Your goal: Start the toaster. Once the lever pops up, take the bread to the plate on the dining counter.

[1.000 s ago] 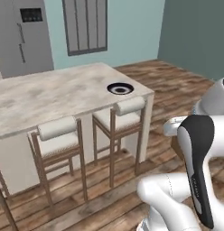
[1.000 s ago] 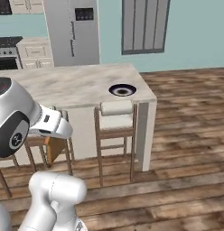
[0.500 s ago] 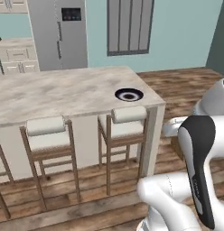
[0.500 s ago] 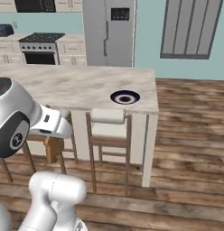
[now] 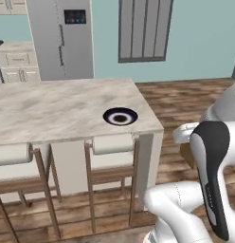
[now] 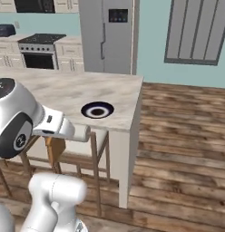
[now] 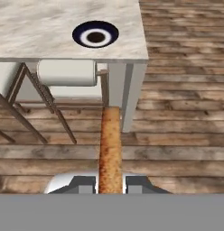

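My gripper [image 7: 110, 182] is shut on the bread [image 7: 110, 146], a golden-brown slice seen edge-on between the fingertips. The slice also shows as a tan piece under the arm [image 6: 54, 149]. It hangs low over the wooden floor, in front of the end of the dining counter [image 7: 37, 27]. The dark round plate [image 7: 95, 34] with a pale ring lies near the counter's corner [image 5: 120, 116] [image 6: 97, 110], ahead of and above the bread. A dark blue toaster [image 6: 4, 30] stands far back on the kitchen counter.
White stools with wooden legs [image 5: 112, 143] [image 7: 66, 72] are tucked under the counter edge, between me and the plate. A grey fridge [image 6: 107, 34] and a stove [image 6: 39, 50] stand against the back wall. Open wooden floor [image 6: 178, 145] lies to the right.
Both base views have shifted as the base moved: the counter end and plate now look closer and more head-on. The gripper has stayed shut on the bread.
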Controlling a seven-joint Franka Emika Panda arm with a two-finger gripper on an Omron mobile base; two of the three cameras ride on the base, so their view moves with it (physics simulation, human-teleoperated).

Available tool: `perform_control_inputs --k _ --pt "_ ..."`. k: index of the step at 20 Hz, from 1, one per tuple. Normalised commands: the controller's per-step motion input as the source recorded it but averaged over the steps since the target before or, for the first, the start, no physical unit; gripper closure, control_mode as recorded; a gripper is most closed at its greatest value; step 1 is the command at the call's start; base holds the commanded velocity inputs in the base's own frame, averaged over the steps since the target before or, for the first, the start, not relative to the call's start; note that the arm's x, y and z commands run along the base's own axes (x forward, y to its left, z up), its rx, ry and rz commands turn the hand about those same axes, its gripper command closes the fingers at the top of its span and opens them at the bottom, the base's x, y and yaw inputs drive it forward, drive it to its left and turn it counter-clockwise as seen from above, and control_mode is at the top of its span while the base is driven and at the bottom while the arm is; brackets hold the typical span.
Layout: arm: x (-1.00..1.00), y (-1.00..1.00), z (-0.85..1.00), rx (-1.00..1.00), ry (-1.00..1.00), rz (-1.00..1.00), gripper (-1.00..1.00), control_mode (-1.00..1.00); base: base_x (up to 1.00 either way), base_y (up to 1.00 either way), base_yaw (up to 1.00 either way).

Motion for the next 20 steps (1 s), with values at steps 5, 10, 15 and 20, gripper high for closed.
perform_control_inputs --k 5,10,15,20 --pt "0.00 0.00 0.00 0.00 0.00 0.00 1.00 1.00 0.72 -0.06 0.03" --pt "0.00 0.00 0.00 0.00 0.00 0.00 1.00 1.00 0.63 0.14 -0.07" --pt "0.00 0.00 0.00 0.00 0.00 0.00 1.00 1.00 0.60 0.18 -0.08" --pt "0.00 0.00 0.00 0.00 0.00 0.00 1.00 1.00 0.46 0.28 -0.04"
